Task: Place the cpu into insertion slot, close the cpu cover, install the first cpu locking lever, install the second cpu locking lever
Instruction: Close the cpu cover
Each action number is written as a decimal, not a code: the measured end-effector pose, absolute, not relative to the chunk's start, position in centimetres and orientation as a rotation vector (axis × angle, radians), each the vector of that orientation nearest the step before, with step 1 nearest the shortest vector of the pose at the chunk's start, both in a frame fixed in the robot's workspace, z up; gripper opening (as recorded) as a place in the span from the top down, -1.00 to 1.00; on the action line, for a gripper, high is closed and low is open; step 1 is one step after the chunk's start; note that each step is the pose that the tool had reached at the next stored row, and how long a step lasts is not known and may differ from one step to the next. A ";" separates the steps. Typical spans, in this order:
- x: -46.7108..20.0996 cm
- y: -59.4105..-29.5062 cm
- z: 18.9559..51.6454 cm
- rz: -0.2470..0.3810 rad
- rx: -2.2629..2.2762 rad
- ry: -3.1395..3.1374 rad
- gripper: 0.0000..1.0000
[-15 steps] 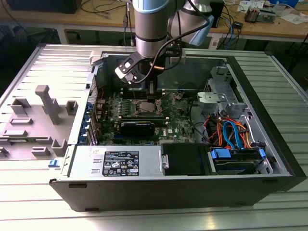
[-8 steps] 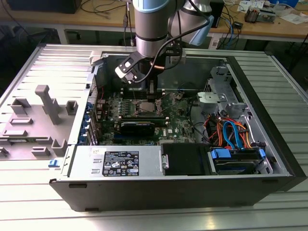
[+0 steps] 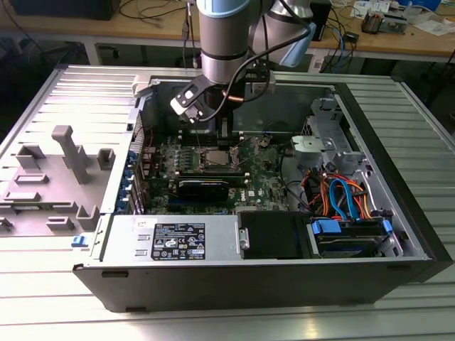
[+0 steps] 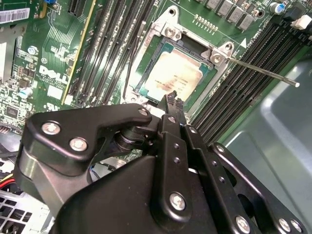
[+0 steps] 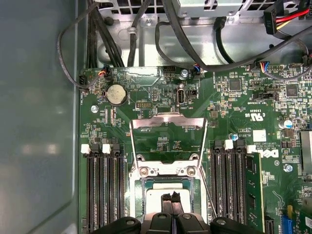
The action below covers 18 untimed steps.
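cpu (image 4: 173, 73) seen seated in insertion slot (image 4: 146, 56); cpu cover (image 5: 168, 122) flipped open. gripper (image 5: 171, 196) tips pressed together, nothing held. judged: cover best pushed down evenly, clear of locking lever (image 4: 263, 72).

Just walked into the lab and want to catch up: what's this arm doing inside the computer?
The robot arm's gripper hangs with its fingers shut just above the cpu. The cpu lies in the insertion slot on the green motherboard. The cpu cover is flipped open, not yet closed, and a thin locking lever sticks out unlatched.
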State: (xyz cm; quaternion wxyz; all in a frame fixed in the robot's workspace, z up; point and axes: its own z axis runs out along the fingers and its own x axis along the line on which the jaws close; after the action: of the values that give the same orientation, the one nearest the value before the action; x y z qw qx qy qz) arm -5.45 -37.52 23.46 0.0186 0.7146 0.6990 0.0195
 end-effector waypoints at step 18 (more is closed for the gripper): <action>-5.0 -37.5 23.5 0.036 2.230 2.181 0.79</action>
State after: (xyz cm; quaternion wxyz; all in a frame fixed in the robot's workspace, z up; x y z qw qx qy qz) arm -5.02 -37.51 23.48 0.0108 0.7148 0.6991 0.0117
